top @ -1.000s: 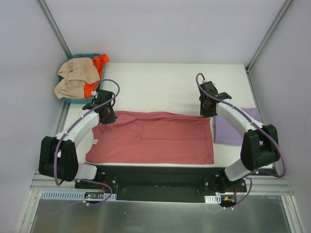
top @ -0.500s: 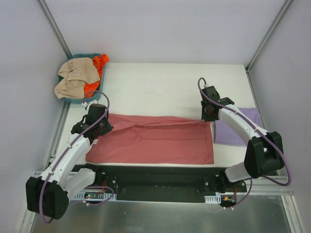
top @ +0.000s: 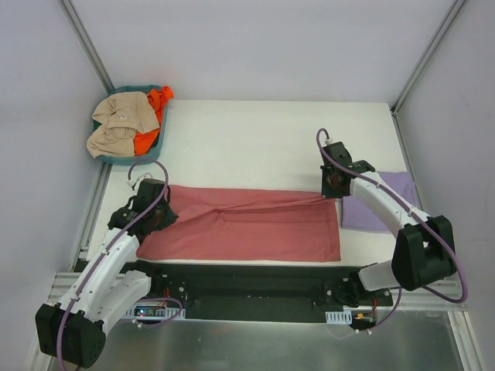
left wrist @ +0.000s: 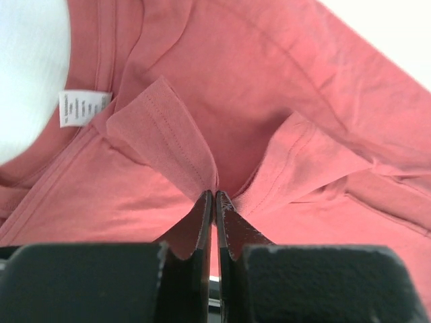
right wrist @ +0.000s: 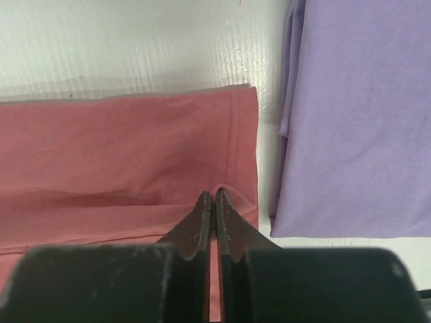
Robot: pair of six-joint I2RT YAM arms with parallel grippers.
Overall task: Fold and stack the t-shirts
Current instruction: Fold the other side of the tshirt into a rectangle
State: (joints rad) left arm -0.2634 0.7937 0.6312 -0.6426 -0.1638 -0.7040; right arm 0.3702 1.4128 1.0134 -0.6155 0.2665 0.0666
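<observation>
red t-shirt (top: 247, 228) edge drawn nearer, basket (top: 117, 161) holds tan cloth (top: 116, 122), orange cloth (top: 144, 142)

A small white sewn-in label (left wrist: 83, 108) sits on the brick-red t-shirt (left wrist: 283, 87), at the upper left. Its print is too blurred to read.

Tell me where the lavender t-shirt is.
In the top view, the lavender t-shirt lies flat on the right side, just beyond the red t-shirt, a thin gap between them.
</observation>
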